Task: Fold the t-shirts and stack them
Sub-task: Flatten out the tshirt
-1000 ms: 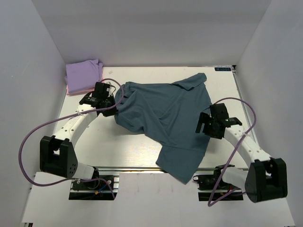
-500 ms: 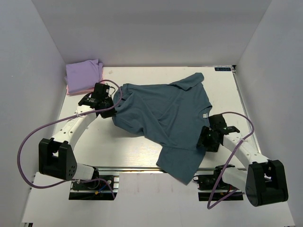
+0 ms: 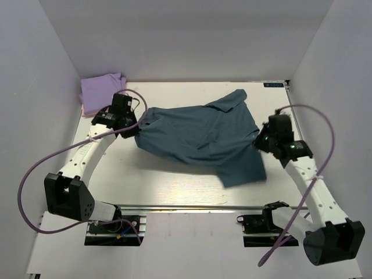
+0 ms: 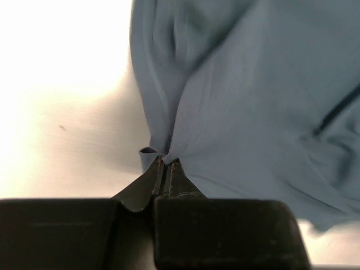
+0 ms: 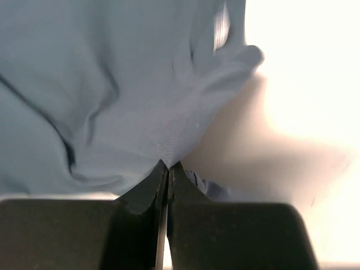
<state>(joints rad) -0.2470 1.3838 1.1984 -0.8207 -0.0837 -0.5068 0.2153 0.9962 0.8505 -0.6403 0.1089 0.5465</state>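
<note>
At the near edge of the tabletop (image 3: 174, 183) the two arm bases are seen, and from them each arm is stretched out over the surface. The right claw (image 3: 260, 143) is pressed fully closed, and a pinch of the teal shirt (image 3: 197, 136) is caught between its tips. In the right wrist view the cloth is seen gathered into a peak just where the two fingers meet, with a small fold of fabric tucked below them. A loose flap of the same shirt is spread toward the near side, just beside this claw. The left claw (image 3: 138, 125) is likewise clamped on the shirt's opposite edge. In the left wrist view its fingers are closed to a thin line, and creases are seen fanning out from the gripped point. The shirt is held between both claws across the middle of the tabletop, wrinkled, with one sleeve pointed toward the far right. Whether its middle is resting on the surface cannot be told. At the far left corner, behind the left arm, a folded lavender shirt (image 3: 102, 90) is laid on a pink shirt (image 3: 85, 110), of which only a narrow edge is shown.
</note>
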